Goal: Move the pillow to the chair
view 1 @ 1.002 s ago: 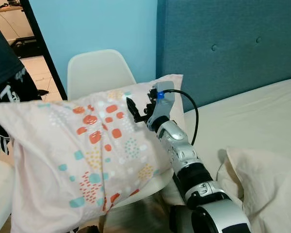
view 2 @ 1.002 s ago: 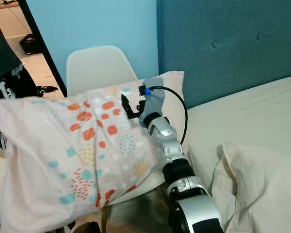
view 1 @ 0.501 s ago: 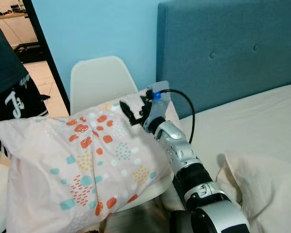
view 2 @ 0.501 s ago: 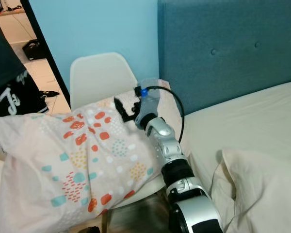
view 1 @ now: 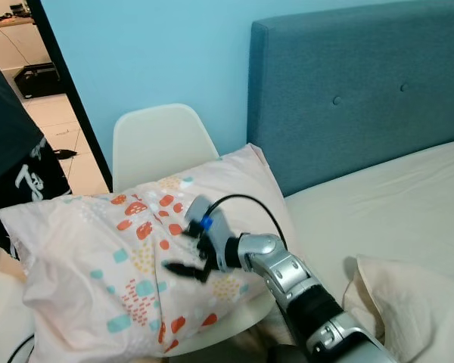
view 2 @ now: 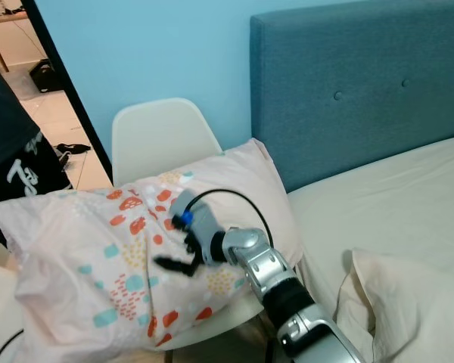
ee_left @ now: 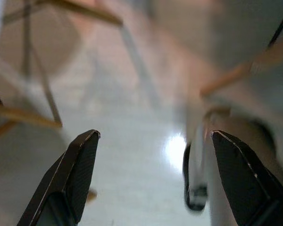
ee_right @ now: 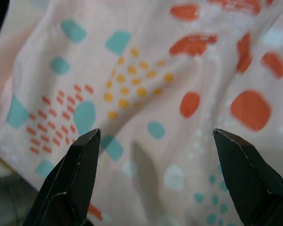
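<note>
Spanning the right side, bed (view 1: 393, 197): cream sheet, teal headboard (view 1: 363, 83), pale blue wall.
Chair (view 1: 155, 140): white, beside the bed, seat mostly hidden.
Pillow (view 1: 113, 257): patterned, lying on the chair, overhanging its left edge.
Person (view 1: 11, 166): dark clothing, cut off at left.
Right gripper (view 1: 183, 259): arm bent across the pillow, fingers spread wide just over the fabric, holding nothing.
Left gripper (ee_left: 153, 169): fingers apart over blurred floor.

The room is bright, with soft, even light and no hard shadows. The head views are mostly sharp. The right hand (view 1: 183, 268) with two long black fingers looks a little blurry over the pale pillow with orange and teal spots (view 1: 98, 265). The left wrist view is very blurry, and a white spot of glare (ee_left: 175, 146) shines on the pale smooth floor (ee_left: 122, 188). The right wrist view is a bit soft.
</note>
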Robot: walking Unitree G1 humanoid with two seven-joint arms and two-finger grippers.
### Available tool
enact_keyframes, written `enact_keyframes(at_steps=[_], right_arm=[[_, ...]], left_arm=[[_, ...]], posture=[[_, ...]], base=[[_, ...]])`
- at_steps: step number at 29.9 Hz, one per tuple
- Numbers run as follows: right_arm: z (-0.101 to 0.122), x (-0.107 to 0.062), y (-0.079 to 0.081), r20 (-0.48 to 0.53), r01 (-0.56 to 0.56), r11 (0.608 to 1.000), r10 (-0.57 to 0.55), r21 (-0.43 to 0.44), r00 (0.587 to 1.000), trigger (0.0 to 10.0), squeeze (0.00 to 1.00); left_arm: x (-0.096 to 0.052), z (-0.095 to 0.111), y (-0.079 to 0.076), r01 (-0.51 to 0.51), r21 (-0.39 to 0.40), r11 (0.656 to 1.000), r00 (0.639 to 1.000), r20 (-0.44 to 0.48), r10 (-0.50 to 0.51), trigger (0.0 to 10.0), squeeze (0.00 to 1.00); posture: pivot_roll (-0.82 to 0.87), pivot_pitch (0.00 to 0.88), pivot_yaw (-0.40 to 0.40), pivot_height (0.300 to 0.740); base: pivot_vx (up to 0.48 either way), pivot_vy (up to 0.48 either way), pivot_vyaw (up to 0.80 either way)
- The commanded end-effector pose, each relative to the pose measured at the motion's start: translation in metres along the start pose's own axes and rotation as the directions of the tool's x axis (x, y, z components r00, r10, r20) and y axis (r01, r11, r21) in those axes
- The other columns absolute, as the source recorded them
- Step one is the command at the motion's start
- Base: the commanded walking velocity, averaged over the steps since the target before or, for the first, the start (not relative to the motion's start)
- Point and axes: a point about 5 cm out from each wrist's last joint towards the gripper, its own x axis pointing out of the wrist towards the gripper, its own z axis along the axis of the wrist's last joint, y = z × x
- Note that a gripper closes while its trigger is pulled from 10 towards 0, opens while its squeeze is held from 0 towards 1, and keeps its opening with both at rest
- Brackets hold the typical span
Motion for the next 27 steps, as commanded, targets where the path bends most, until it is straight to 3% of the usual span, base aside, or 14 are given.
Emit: enact_keyframes(at_steps=[1, 4, 12, 18, 27], right_arm=[[0.000, 0.001, -0.001, -0.024, 0.019, 1.000, -0.019, -0.009, 1.000, 10.0, 0.00], [0.008, 0.003, -0.016, 0.026, 0.167, 0.982, -0.170, 0.088, 0.985, 10.0, 0.00], [0.017, -0.003, -0.029, 0.112, 0.261, 0.939, -0.291, 0.225, 0.950, 10.0, 0.00], [0.016, -0.007, -0.034, 0.114, 0.284, 0.926, -0.320, 0.249, 0.941, 10.0, 0.00], [0.015, -0.003, -0.034, 0.118, 0.294, 0.914, -0.337, 0.281, 0.934, 10.0, 0.00]], left_arm=[[-0.001, -0.013, -0.001, 0.019, 0.025, 1.000, 0.998, -0.053, -0.018, 10.0, 0.00], [-0.003, -0.034, -0.001, 0.069, 0.041, 0.997, 0.988, -0.140, -0.062, 10.0, 0.00], [-0.007, -0.055, 0.002, 0.088, 0.055, 0.995, 0.974, -0.213, -0.075, 10.0, 0.00], [-0.008, -0.060, 0.007, 0.081, 0.066, 0.995, 0.971, -0.229, -0.064, 10.0, 0.00], [-0.009, -0.067, 0.008, 0.104, 0.108, 0.989, 0.964, -0.256, -0.074, 10.0, 0.00]], posture=[[-0.10, 0.023, 0.043, 0.615], [-0.08, 0.029, 0.045, 0.615], [-0.08, 0.030, 0.053, 0.635], [-0.08, 0.029, 0.056, 0.655], [-0.08, 0.026, 0.061, 0.690]], base=[[0.000, 0.000, 0.00], [0.000, 0.000, 0.00], [0.000, 0.000, 0.00], [0.000, 0.000, 0.00], [-0.373, 0.000, 0.00]])
